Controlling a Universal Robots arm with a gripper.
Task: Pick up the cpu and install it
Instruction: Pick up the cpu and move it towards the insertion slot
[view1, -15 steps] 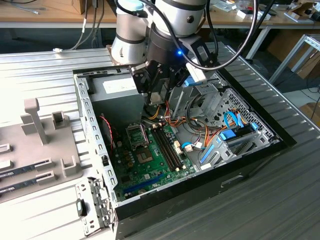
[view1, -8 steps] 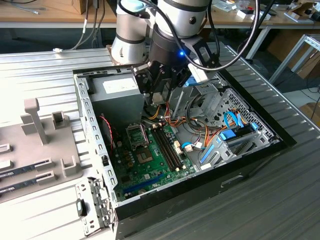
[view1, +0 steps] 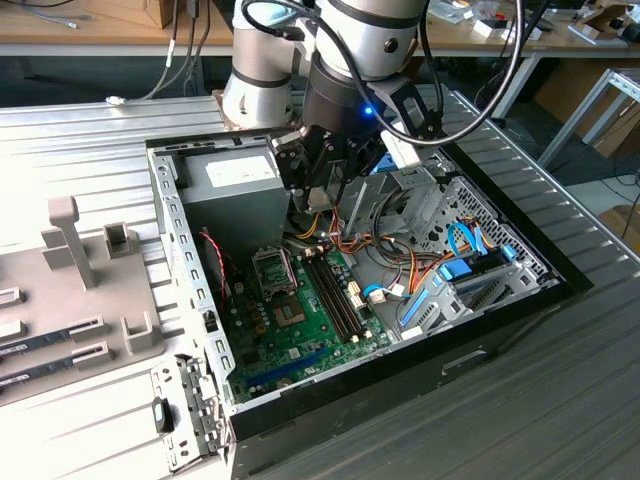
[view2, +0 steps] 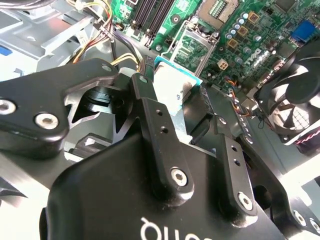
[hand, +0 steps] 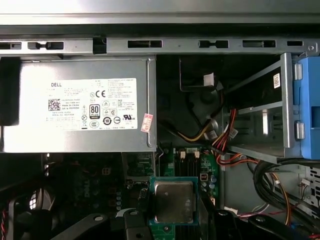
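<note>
The cpu (hand: 173, 201), a small square chip with a silver-grey top and thin green rim, is clamped by its edges between my black fingers (view2: 146, 85). My gripper (view2: 172, 92) is shut on it and hangs inside the open computer case (view1: 185, 260), above the motherboard (view1: 300, 325). In the exterior view the gripper (view1: 322, 190) is beside the power supply, a little above and behind the open cpu socket (view1: 272, 268). The second wrist view shows the cpu (view2: 175, 80) held tilted over the socket (view2: 197, 47), apart from it.
The grey power supply (hand: 80, 112) fills the case's rear corner. Memory slots (view1: 335, 295) run beside the socket. Orange and yellow cables (hand: 220, 135), a blue drive bracket (hand: 306, 110) and a black fan (view2: 300, 100) crowd the case. A grey fixture (view1: 80, 290) stands at the exterior view's left.
</note>
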